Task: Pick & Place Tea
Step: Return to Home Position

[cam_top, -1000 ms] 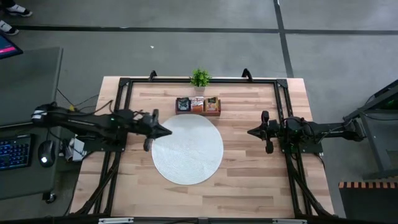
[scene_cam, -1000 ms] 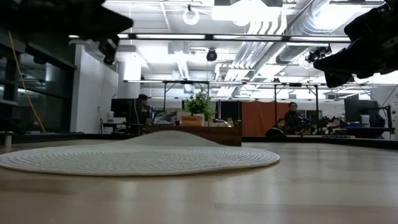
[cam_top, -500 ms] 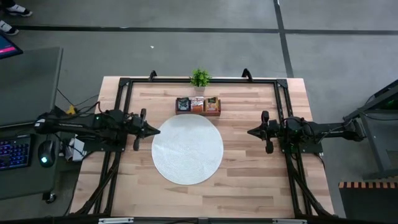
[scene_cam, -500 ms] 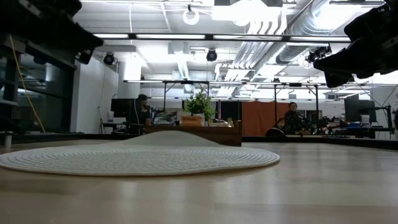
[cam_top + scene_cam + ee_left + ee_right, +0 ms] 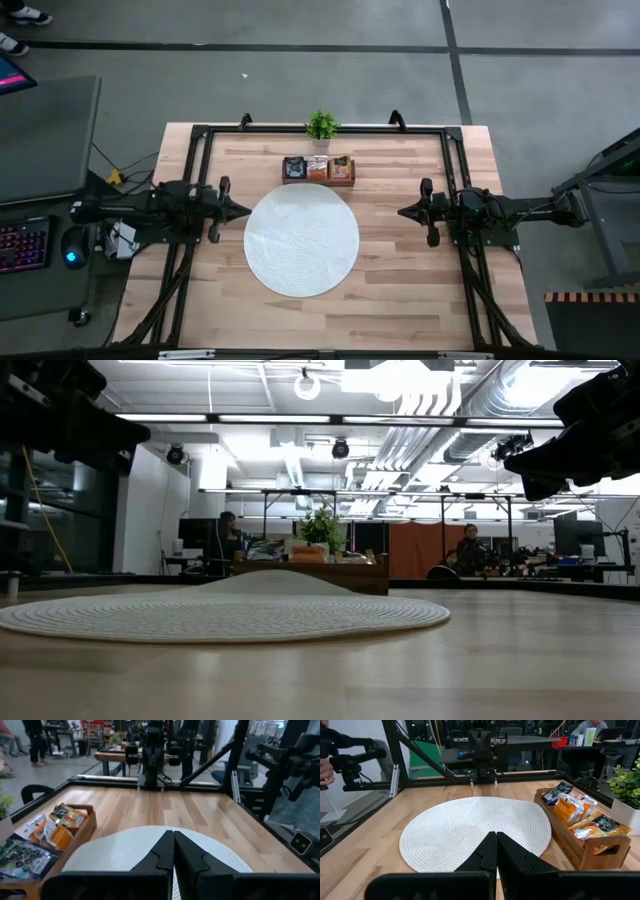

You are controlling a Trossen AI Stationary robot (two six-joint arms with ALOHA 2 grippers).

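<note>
The desk (image 5: 400,290) carries the round mat (image 5: 302,239), with the wooden tray (image 5: 318,183) just beside its far edge. The left hand (image 5: 247,210) hangs just off the mat's left rim, the right hand (image 5: 401,213) a little farther off its right, both with fingers pressed together on nothing. The tea (image 5: 318,166) sits in the tray's compartments. Homing well, I'd say, means drawing back level, high over the mat, clear of the tray.

Tea sachets (image 5: 318,166) in the tray (image 5: 318,183), just behind the round mat (image 5: 302,239); plant (image 5: 321,124) behind the tray
</note>
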